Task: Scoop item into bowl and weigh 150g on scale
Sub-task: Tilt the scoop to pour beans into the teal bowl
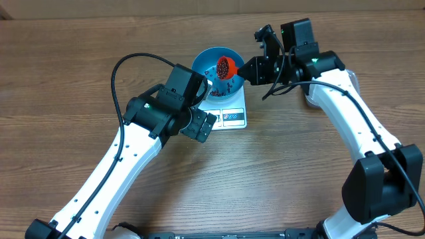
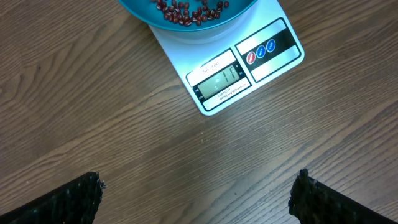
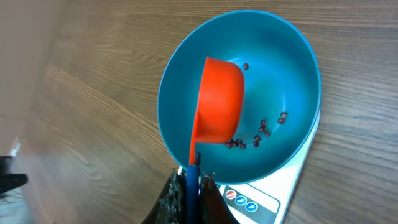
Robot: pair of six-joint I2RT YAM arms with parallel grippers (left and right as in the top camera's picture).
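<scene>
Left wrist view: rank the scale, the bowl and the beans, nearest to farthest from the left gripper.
From the open left gripper:
1. scale: straight ahead, its display edge on the gripper's side.
2. bowl: on the scale's far part, at the top of the frame.
3. beans: inside the bowl, beyond its near rim.

I read this as a robotics lab test bench: a white left arm (image 1: 109,169) and right arm (image 1: 352,113) reach from the near edge over a wood-grain surface (image 1: 279,186) that carries a kitchen scale (image 1: 229,118) and a bowl (image 1: 202,60).
</scene>
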